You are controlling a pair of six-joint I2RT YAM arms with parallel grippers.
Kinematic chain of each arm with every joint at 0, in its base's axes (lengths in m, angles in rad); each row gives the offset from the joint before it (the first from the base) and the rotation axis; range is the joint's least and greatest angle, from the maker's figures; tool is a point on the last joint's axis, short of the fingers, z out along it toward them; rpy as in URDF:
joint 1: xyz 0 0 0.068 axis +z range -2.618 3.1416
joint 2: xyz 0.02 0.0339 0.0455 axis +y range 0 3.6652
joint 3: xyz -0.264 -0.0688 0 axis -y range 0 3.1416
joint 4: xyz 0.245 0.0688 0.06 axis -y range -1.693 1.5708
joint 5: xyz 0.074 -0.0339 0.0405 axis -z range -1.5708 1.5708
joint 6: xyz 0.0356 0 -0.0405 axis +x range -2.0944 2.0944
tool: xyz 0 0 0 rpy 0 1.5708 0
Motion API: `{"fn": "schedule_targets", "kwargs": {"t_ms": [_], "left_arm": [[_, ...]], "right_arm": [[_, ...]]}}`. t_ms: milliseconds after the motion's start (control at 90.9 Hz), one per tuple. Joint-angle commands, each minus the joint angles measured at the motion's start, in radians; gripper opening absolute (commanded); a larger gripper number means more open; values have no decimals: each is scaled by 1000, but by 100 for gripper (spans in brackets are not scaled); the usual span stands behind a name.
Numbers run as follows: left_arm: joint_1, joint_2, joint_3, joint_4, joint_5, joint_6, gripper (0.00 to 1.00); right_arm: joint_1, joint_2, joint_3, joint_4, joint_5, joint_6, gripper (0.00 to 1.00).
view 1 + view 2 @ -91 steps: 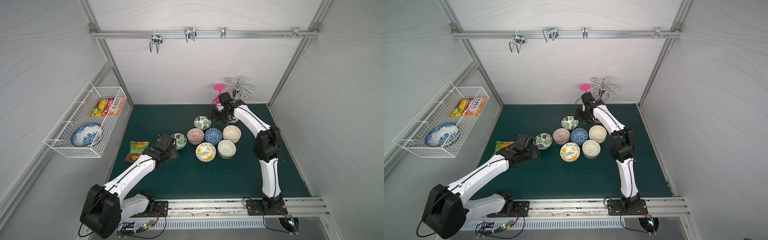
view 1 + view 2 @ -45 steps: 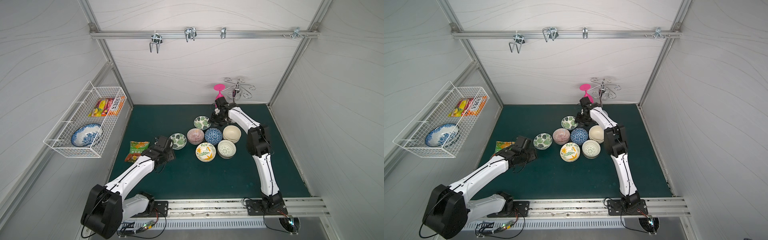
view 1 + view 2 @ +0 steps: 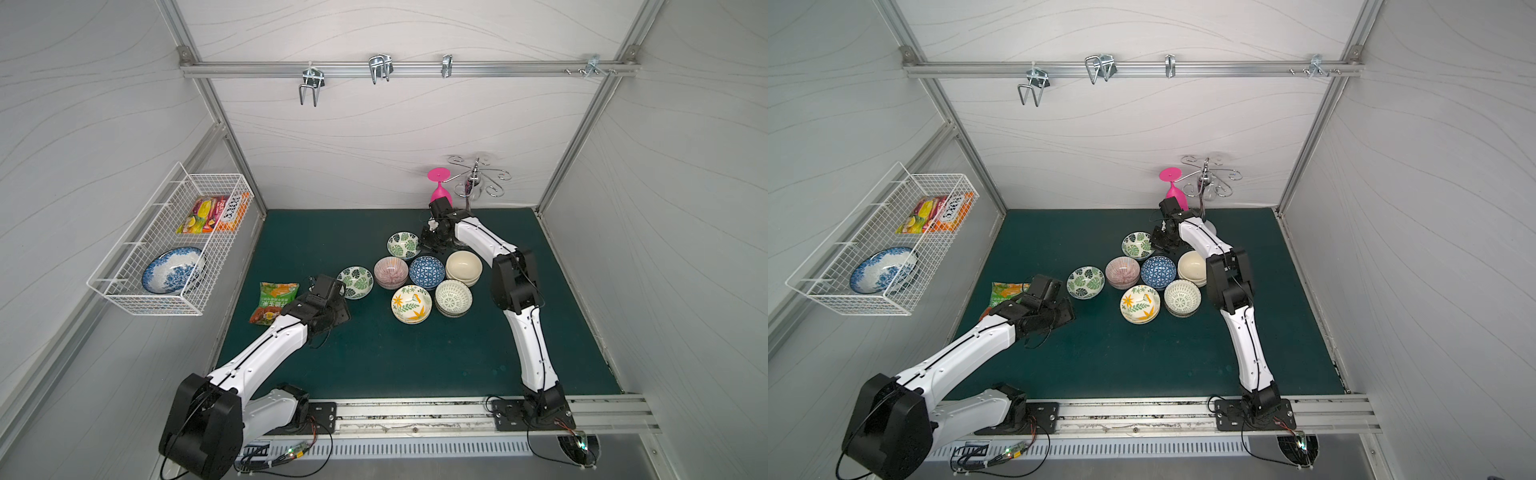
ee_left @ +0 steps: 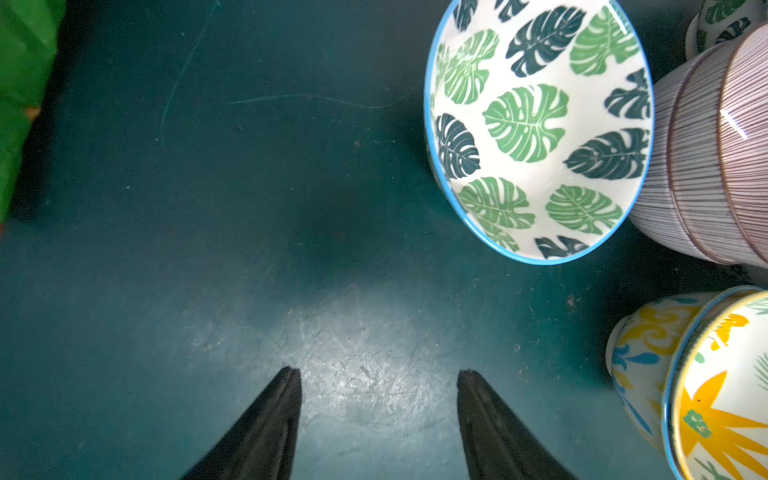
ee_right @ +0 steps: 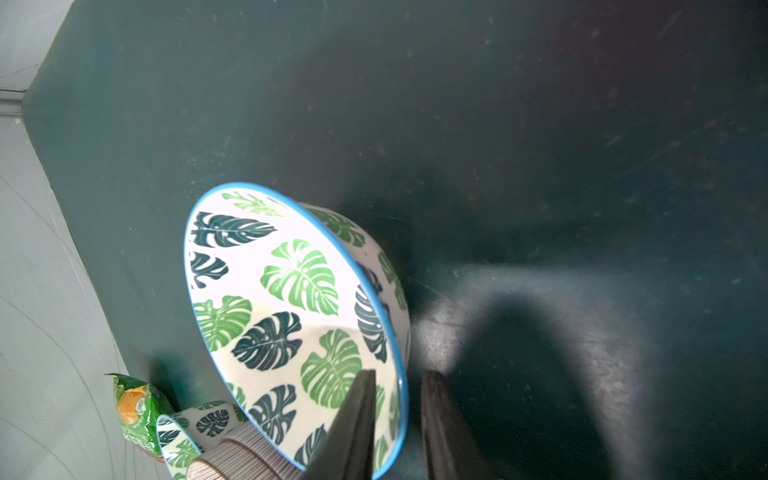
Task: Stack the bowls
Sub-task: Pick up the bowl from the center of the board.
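Because my right wrist hides the jaws in both top views, only the wrist view shows my right gripper [image 5: 399,372] straddling the rim of the far green-leaf bowl [image 5: 291,299] at its 3 o'clock edge, one finger inside, one outside, close-set; whether they pinch I cannot tell. My right arm reaches far, elbow bent; my left gripper [image 4: 376,370], arm sharply folded, gapes empty over the mat [image 4: 208,208] at 7 o'clock of the near green-leaf bowl [image 4: 540,124].
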Motion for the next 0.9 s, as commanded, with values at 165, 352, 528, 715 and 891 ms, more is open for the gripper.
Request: {"fn": "schedule_targets", "kwargs": {"t_ms": [165, 352, 528, 715, 891], "left_arm": [[2, -48, -15, 11, -2, -8, 65], [2, -70, -21, 2, -8, -6, 65], [2, -90, -16, -7, -13, -1, 67], [2, -106, -4, -27, -20, 4, 68], [2, -121, 7, -52, -27, 6, 70]], "right_arm": [[-5, 17, 0, 21, -17, 15, 23], [-4, 17, 7, 29, -22, 19, 6], [-9, -1, 15, 23, -26, 21, 0], [-7, -50, 21, 25, -26, 21, 0], [0, -102, 44, 23, -25, -4, 0]]}}
